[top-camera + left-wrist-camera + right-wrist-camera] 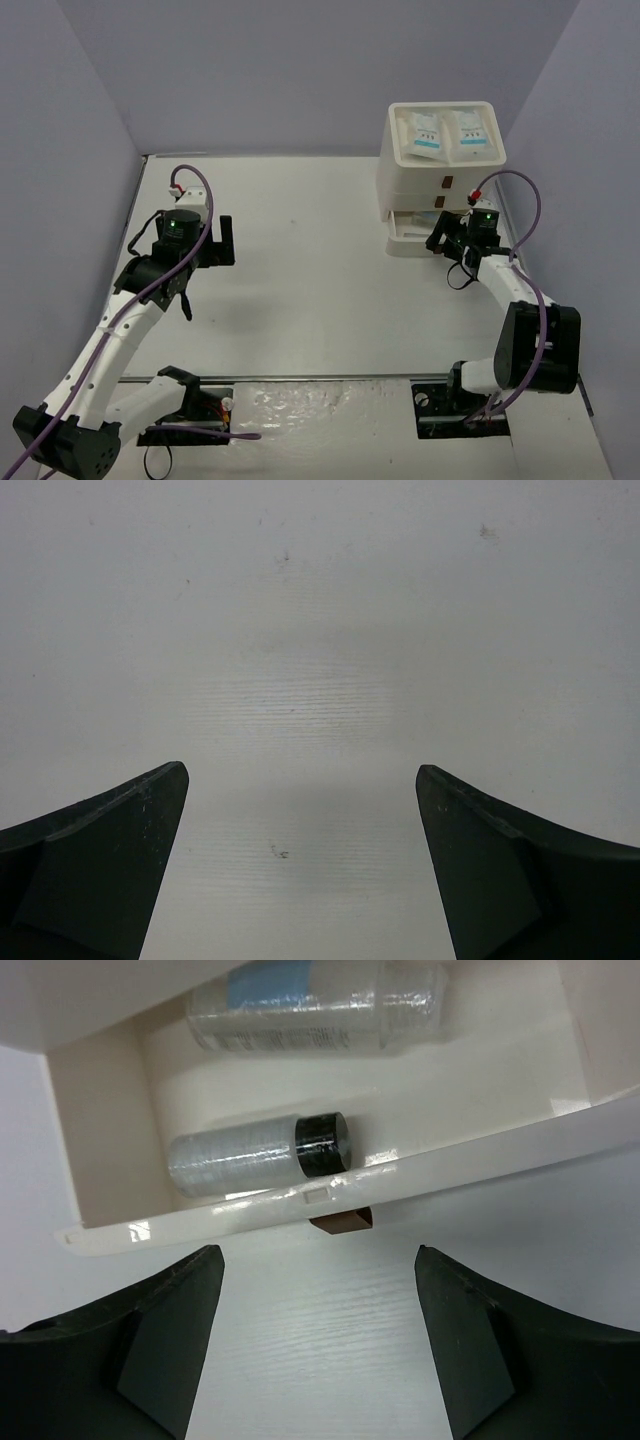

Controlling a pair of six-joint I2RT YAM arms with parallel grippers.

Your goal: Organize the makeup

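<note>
The box (440, 170) stands at the far right of the bench (300, 290), close to the right wall. Two sachets (421, 134) lie side by side on its top. Its bottom drawer (410, 232) is pulled out toward the near side. Two vials (255, 1152) lie flat inside, the black-capped one along the front lip and the blue-labelled one farther in. The right gripper (318, 1257) hangs open and empty just before the drawer's front edge, facing the brown handle (342, 1222). The left gripper (300, 772) is open and empty over the bench at left, with a broad stretch of bench between it and the box.
</note>
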